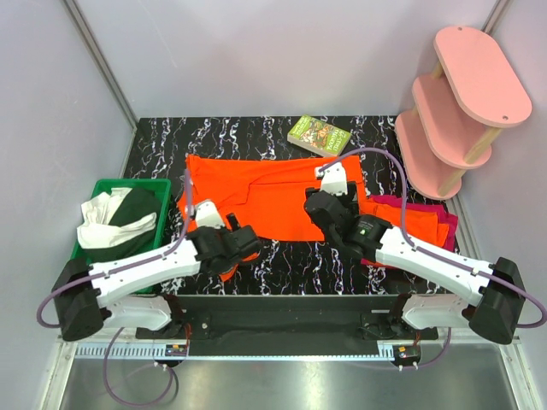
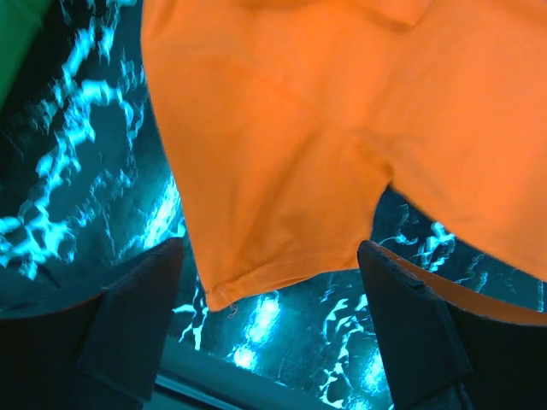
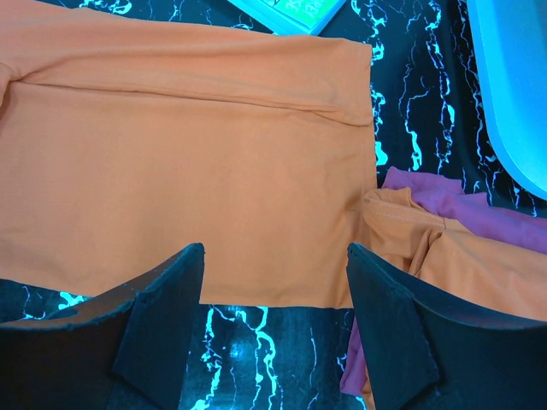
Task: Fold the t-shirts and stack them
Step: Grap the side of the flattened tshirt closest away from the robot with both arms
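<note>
Shirt (image 1: 265, 201) lying orange and flat on tabletop (image 1: 291, 269), beside folded stack (image 1: 432, 224). With left hand (image 2: 269, 252) and right hand (image 3: 275, 254) wide open, empty: pinch near edge evenly, lift together, fold straight.

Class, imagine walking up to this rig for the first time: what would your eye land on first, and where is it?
The bright orange shirt stands out first, spread across the middle of the black marbled table, with the left gripper and right gripper open above its near edge. Next come the pink shelf at the far right corner and the green bin on the left.
</note>
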Motion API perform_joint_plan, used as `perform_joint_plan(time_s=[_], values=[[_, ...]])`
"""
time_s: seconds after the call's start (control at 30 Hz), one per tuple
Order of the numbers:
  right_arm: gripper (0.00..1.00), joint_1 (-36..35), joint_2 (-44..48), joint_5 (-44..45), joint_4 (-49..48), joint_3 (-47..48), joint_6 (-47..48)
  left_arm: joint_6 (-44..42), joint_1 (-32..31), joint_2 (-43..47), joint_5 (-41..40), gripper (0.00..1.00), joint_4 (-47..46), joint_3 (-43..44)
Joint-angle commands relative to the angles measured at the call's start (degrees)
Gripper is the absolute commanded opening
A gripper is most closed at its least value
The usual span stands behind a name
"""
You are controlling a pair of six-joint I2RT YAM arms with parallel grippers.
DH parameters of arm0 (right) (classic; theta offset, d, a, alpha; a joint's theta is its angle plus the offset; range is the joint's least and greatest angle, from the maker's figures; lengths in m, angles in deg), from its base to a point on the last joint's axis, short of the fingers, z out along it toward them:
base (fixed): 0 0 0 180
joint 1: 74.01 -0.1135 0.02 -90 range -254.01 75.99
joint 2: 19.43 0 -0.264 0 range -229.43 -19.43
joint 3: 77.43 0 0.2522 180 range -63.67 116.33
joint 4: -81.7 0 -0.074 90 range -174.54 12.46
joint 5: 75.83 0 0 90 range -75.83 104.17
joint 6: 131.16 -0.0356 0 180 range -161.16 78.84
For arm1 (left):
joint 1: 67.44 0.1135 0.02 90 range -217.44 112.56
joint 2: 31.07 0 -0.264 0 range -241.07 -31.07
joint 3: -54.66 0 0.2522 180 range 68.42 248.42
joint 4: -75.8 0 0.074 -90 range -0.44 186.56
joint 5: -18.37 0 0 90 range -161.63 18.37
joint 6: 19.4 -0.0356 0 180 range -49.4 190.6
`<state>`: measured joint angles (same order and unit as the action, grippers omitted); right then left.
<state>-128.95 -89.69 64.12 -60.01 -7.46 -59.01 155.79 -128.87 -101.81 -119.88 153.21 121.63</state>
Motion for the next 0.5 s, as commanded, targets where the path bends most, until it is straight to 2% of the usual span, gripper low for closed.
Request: perform_joint_plan(time_s=[0.0,0.07,0.13,0.17,0.2,0.23,0.27,0.33,0.4,0.47], values=[[0.76,0.45,-0.23,1.55,-0.72,-0.22,-0.96,2.00,4.56,10.34,13.15,0.95,-16.50,-10.39],[0.76,0.36,-0.32,1.64,-0.63,-0.39,-0.96,3.49,6.49,13.33,15.28,0.95,-19.26,-14.86],[0.76,0.44,-0.32,1.29,-0.72,-0.74,-1.05,4.19,8.51,15.45,17.22,0.91,-20.50,-16.29],[0.76,0.45,-0.40,1.20,-0.72,-0.83,-1.22,4.37,9.21,15.46,18.01,0.83,-20.77,-17.17],[0.76,0.45,-0.67,1.02,-0.63,-1.01,-1.31,4.63,10.09,14.85,20.45,0.64,-21.55,-17.70],[0.76,0.45,-0.76,0.85,-0.72,-1.01,-1.31,5.77,11.58,14.32,21.95,0.50,-22.34,-18.14],[0.76,0.36,-1.10,0.85,-0.54,-1.01,-1.49,6.21,12.03,13.62,23.27,0.39,-23.57,-19.62],[0.76,0.36,-1.19,0.50,-0.37,-1.01,-1.66,6.13,12.91,10.99,26.53,0.25,-27.09,-20.34],[0.76,0.36,-1.02,0.32,-0.28,-1.18,-1.84,5.87,12.91,9.14,27.76,0.25,-27.10,-19.38],[0.77,0.36,-0.50,0.32,0.16,-1.36,-1.75,6.39,12.74,7.81,28.47,0.39,-26.83,-19.11]])
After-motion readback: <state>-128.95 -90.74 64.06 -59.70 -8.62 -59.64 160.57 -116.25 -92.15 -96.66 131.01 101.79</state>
